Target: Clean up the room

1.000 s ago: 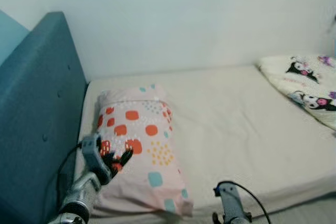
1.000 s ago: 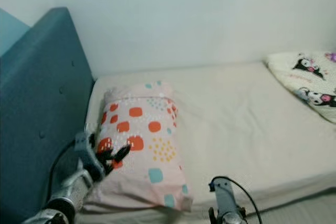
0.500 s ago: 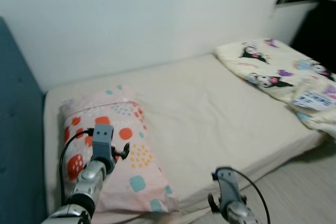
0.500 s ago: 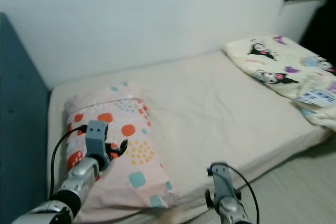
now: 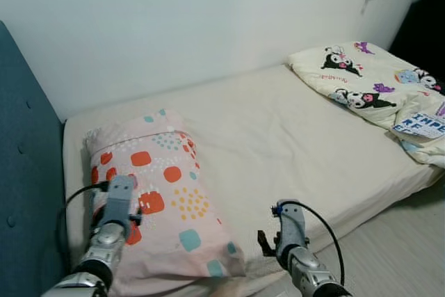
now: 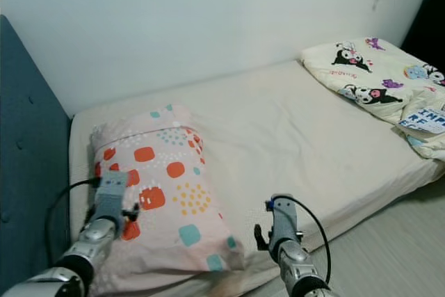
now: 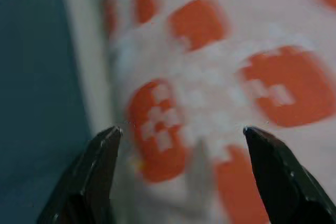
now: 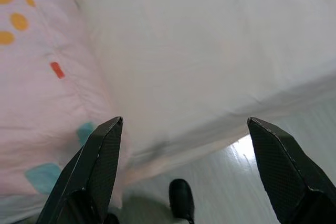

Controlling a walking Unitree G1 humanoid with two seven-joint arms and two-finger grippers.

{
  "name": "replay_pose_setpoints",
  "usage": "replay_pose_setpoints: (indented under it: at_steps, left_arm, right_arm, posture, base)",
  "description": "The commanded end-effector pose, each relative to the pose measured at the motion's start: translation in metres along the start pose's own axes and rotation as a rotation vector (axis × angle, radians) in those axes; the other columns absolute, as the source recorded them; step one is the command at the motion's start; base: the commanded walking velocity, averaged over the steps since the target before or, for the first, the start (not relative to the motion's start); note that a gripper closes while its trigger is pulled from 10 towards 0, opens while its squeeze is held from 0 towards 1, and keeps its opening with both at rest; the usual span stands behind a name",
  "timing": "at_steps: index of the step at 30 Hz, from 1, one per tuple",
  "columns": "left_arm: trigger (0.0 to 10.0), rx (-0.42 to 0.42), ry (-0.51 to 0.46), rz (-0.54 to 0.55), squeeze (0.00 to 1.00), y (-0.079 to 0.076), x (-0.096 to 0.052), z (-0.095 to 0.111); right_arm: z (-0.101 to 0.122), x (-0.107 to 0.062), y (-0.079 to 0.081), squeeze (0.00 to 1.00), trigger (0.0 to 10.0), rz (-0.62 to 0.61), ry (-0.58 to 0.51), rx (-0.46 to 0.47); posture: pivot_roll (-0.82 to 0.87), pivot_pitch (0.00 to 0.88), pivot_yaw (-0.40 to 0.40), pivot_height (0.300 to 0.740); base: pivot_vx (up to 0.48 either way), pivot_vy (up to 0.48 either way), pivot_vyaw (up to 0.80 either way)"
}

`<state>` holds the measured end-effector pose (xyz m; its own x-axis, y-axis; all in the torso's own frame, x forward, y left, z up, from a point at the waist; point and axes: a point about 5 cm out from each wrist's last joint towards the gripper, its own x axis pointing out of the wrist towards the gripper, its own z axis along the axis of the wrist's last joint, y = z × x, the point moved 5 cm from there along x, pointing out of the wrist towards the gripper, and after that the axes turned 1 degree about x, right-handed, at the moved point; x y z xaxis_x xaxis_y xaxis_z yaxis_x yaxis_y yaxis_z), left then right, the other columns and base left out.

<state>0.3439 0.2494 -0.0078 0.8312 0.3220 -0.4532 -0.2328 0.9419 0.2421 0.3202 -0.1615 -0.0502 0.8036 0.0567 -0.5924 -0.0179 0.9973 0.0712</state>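
L gripper (image 7: pixel 181 132) hovered over the pink pillow w/ orange, yellow & teal patches (image 5: pixel 163 193), fingers spread, gripping nothing. Pillow lay at the head end of the cream mattress (image 5: pixel 292 151), beside the teal padded headboard (image 5: pixel 24 193). R gripper (image 8: pixel 184 127) hung splayed above the mattress edge.

- Cartoon blanket (image 5: pixel 379 92) runs off the frame's right edge
- Headboard (image 5: pixel 24 193) cut at the left edge
- Pillow (image 7: pixel 220 93) print blurred (left wrist view)

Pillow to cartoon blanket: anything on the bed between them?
Nothing: from the pillow to the cartoon blanket, the head views show bare cream sheet, only lightly wrinkled.
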Motion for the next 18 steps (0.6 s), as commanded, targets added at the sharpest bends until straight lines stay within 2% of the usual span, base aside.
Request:
replay_pose_setpoints:
  at_steps: [1,3,4,5,6,7,12,14,15,17,18]
  left_arm:
    - [10.0,-0.079,0.086,0.042,0.0,0.011,-0.002,-0.019]
    - [10.0,-0.079,0.086,0.042,0.0,0.011,-0.002,-0.019]
    - [10.0,-0.218,0.143,0.05,0.0,0.012,-0.004,-0.033]
    - [10.0,-0.252,0.162,0.057,0.0,0.012,-0.006,-0.039]
    - [10.0,-0.252,0.162,0.057,0.0,0.012,-0.006,-0.039]
    - [10.0,-0.311,0.18,0.067,0.0,0.011,-0.008,-0.046]
    - [10.0,-0.375,0.211,0.087,0.0,0.011,-0.01,-0.053]
    - [10.0,-0.489,0.224,0.085,0.0,0.01,-0.01,-0.054]
    - [10.0,-0.489,0.224,0.085,0.0,0.01,-0.01,-0.054]
    - [10.0,-0.569,0.218,0.066,0.0,0.007,-0.009,-0.051]
    - [10.0,-0.569,0.218,0.066,0.0,0.007,-0.009,-0.051]
  right_arm:
    - [0.007,0.001,0.004,0.0,10.0,0.014,-0.024,0.023]
    - [0.007,0.001,0.004,0.0,10.0,0.014,-0.024,0.023]
    - [0.013,0.002,0.006,0.0,10.0,0.027,-0.045,0.028]
    - [0.017,0.002,0.008,0.0,10.0,0.034,-0.057,0.027]
    - [0.017,0.002,0.008,0.0,10.0,0.034,-0.057,0.027]
    - [0.023,0.003,0.009,0.0,10.0,0.045,-0.079,0.031]
    - [0.033,0.003,0.011,0.0,10.0,0.067,-0.114,0.062]
    - [0.042,0.004,0.014,0.0,10.0,0.092,-0.146,0.072]
    - [0.042,0.004,0.014,0.0,10.0,0.092,-0.146,0.072]
    - [0.046,0.004,0.015,0.0,10.0,0.101,-0.158,0.074]
    - [0.046,0.004,0.015,0.0,10.0,0.101,-0.158,0.074]
  posture:
    - [-0.12,0.09,0.023,0.71]
    - [-0.12,0.09,0.023,0.71]
    - [-0.12,0.095,0.023,0.7]
    - [-0.13,0.099,0.023,0.695]
    - [-0.13,0.099,0.023,0.695]
    - [-0.13,0.099,0.023,0.685]
    - [-0.13,0.1,0.02,0.67]
    - [-0.13,0.102,0.019,0.655]
    - [-0.13,0.102,0.019,0.655]
    - [-0.13,0.104,0.02,0.645]
    - [-0.13,0.104,0.02,0.645]
  base:
    - [0.0,0.0,0.0]
    - [0.0,0.0,0.0]
    - [0.0,0.0,0.0]
    - [0.0,0.0,0.0]
    - [0.0,0.0,0.0]
    - [0.0,0.0,0.0]
    - [0.0,0.0,0.0]
    - [0.0,0.0,0.0]
    - [0.0,0.0,0.0]
    - [0.0,0.0,0.0]
    - [0.0,0.0,0.0]
